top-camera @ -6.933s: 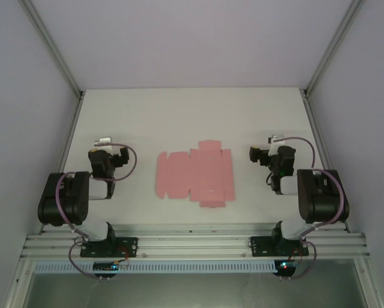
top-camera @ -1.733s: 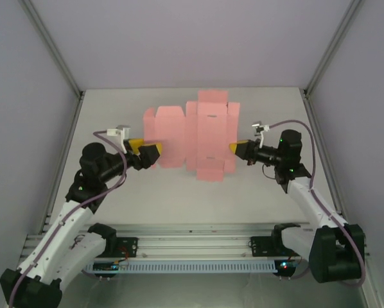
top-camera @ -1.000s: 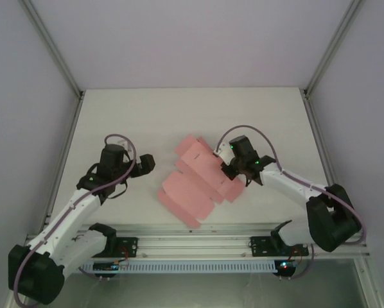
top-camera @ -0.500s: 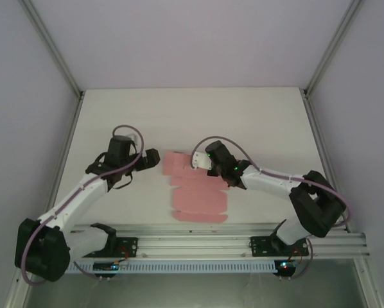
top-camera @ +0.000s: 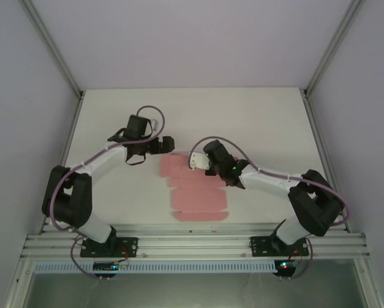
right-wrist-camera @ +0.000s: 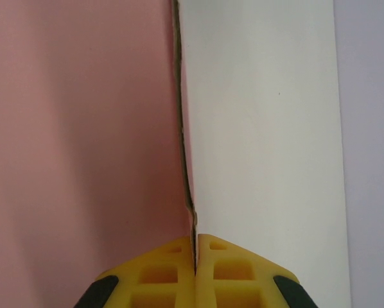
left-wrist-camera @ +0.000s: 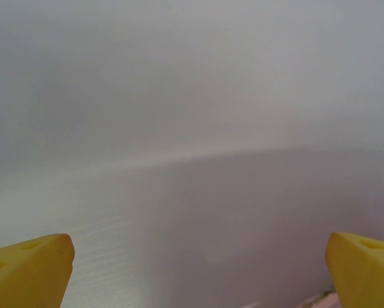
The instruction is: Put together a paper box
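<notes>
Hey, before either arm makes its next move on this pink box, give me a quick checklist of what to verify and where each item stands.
1. Grip: the right pincer is shut on the edge of the paper box, with the card running into its closed fingers: ok.
2. Free arm: the left pincer is open and empty: ok.
3. Left pincer lined up on the card: cannot tell; it hovers near the far-left corner.
4. Sheet lying flat on the table: not ok, the gripped edge is held up.
5. Flaps folded up: not ok, only the gripped edge is raised yet.
</notes>
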Tool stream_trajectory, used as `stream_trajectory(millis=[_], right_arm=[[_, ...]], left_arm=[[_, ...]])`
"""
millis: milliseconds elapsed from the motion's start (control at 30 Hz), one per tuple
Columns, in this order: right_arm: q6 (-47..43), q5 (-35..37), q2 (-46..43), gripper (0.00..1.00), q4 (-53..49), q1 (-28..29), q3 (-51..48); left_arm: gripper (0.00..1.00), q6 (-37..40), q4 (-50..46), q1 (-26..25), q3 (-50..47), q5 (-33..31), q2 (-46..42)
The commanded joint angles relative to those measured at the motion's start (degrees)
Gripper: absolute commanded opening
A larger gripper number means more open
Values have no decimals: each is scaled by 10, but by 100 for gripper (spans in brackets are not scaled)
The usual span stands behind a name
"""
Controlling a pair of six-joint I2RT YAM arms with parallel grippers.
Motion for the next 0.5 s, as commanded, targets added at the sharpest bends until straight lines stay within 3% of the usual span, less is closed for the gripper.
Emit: stream_trajectory(millis=[0,233,467], right_arm=[[33,-15,-14,3,-23,-9,22],[73,-29,-23,2,-53,-21,34],[87,-25,-27,1,-37,-16,31]], left_arm=[[100,35,-11,-11,2,40,-3],[100,48,24,-35,-43,63,-39],[100,37,42,-54,-37,43,-21]])
